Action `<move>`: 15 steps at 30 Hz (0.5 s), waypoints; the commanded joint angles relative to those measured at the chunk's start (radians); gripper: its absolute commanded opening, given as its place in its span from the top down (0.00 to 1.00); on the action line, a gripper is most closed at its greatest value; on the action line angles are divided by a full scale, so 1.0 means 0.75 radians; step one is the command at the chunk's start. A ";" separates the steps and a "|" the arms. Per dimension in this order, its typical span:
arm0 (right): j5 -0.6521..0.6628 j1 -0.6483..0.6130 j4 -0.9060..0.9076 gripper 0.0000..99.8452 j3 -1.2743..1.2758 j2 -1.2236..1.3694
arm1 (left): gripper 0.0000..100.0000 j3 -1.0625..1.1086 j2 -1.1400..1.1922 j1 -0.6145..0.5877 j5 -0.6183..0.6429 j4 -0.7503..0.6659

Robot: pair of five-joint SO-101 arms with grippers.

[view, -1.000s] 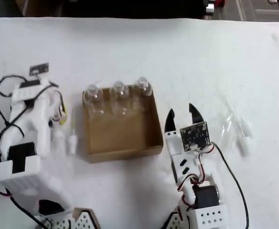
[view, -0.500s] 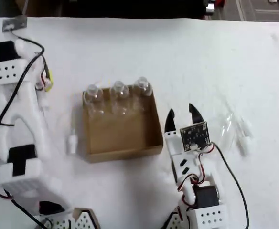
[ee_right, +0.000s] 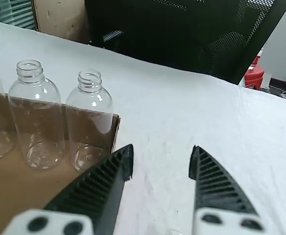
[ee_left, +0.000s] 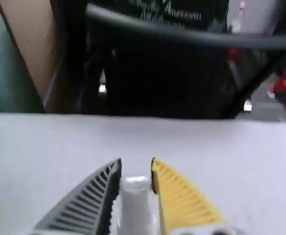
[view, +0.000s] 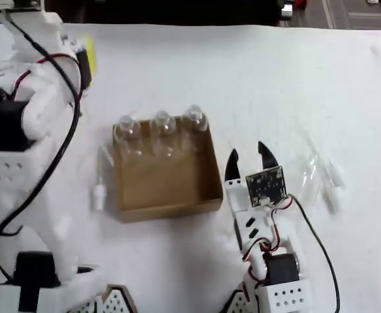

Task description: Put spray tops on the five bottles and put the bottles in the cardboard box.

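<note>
The cardboard box (view: pixel 169 207) sits mid-table with three clear bottles (view: pixel 162 128) standing uncapped along its far wall. My left gripper (ee_left: pixel 135 169) is lifted high over the table's far left (view: pixel 83 57), its grey and yellow fingers shut on a white spray top (ee_left: pixel 134 196). A second spray top (view: pixel 99 193) lies on the table just left of the box. Just right of the box my right gripper (view: pixel 248 156) rests open and holds nothing; its wrist view shows the black fingers (ee_right: pixel 108 176) spread beside the nearest bottle (ee_right: pixel 89 117).
Clear bottles (view: pixel 311 171) and another white spray top (view: pixel 336 188) lie on the table to the right of the right gripper. The raised left arm (view: pixel 21 143) hangs over the left side. Dark chairs stand beyond the far edge.
The left arm has risen from beside the box and swung up toward the table's far left corner with the spray top. The right arm has not moved.
</note>
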 commanded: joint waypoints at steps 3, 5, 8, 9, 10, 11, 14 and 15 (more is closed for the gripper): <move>0.016 -0.001 -0.026 0.83 0.010 -0.003 | 0.98 0.076 -0.111 0.052 -0.037 -0.297; 0.016 -0.001 -0.024 0.83 0.010 -0.003 | 0.98 0.121 -0.152 0.089 -0.121 -0.325; 0.016 -0.001 -0.024 0.83 0.010 -0.003 | 0.98 0.266 -0.242 0.120 -0.162 -0.413; 0.016 -0.001 -0.024 0.83 0.010 -0.003 | 0.98 0.338 -0.283 0.122 -0.164 -0.462; 0.016 -0.001 -0.024 0.83 0.010 -0.003 | 0.98 0.419 -0.332 0.120 -0.170 -0.518; 0.016 -0.001 -0.024 0.83 0.010 -0.003 | 0.98 0.511 -0.386 0.118 -0.170 -0.581; 0.016 -0.001 -0.024 0.83 0.010 -0.003 | 0.98 0.818 -0.586 0.114 -0.172 -0.806; 0.016 -0.001 -0.024 0.83 0.010 -0.003 | 0.98 0.925 -0.658 0.114 -0.172 -0.896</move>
